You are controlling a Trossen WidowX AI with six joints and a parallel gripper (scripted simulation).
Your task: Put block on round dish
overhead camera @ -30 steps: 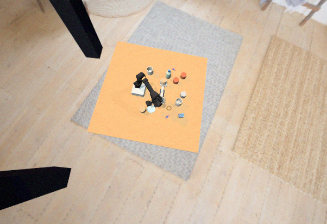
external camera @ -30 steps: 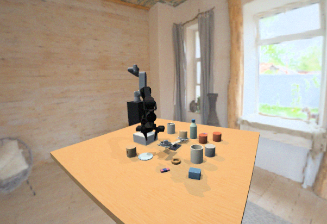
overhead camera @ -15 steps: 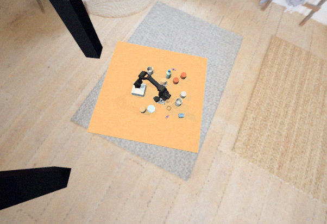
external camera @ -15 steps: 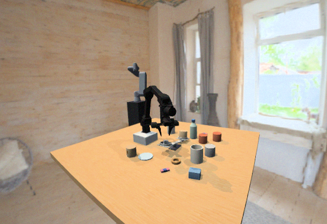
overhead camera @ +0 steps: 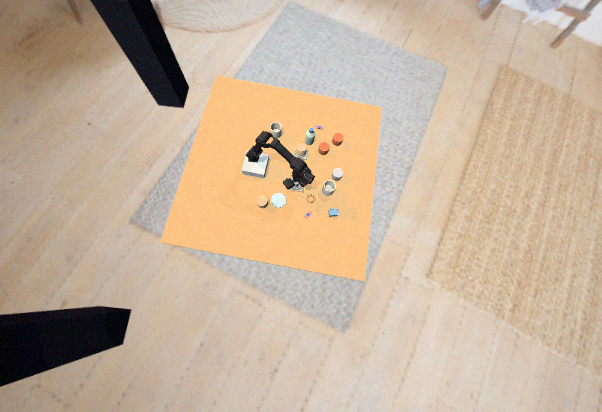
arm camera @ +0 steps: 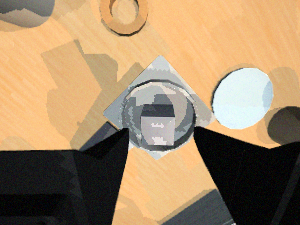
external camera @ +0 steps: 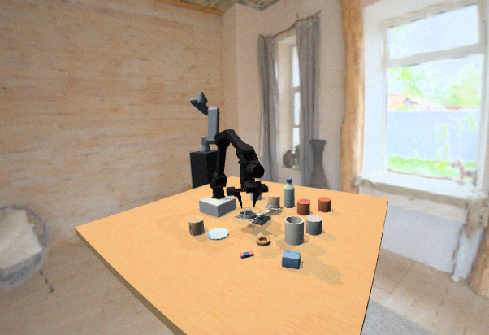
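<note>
The grey block (external camera: 248, 212) (arm camera: 156, 136) lies uncovered in the round pan on the near end of the balance (arm camera: 160, 66). My gripper (external camera: 248, 206) (arm camera: 161, 132) is open and empty, pointing down just above the block, with one finger on each side of it in the wrist view. One tan cup (overhead camera: 262, 202) (external camera: 196, 226) stands on the table beside the dish. The other tan cup (overhead camera: 300, 149) (external camera: 274, 201) stands on the far end of the balance. The pale round dish (overhead camera: 278, 200) (external camera: 218, 234) (arm camera: 243, 99) has nothing on it.
A brown ring (arm camera: 105, 13), a tall grey cup (overhead camera: 329, 189) (external camera: 294, 232), a grey cylinder (external camera: 314, 225) and a blue box (external camera: 291, 259) stand in front of the balance and to its right. A bottle (external camera: 288, 195) and two red cylinders (external camera: 303, 207) (external camera: 324, 204) are near the far cup.
</note>
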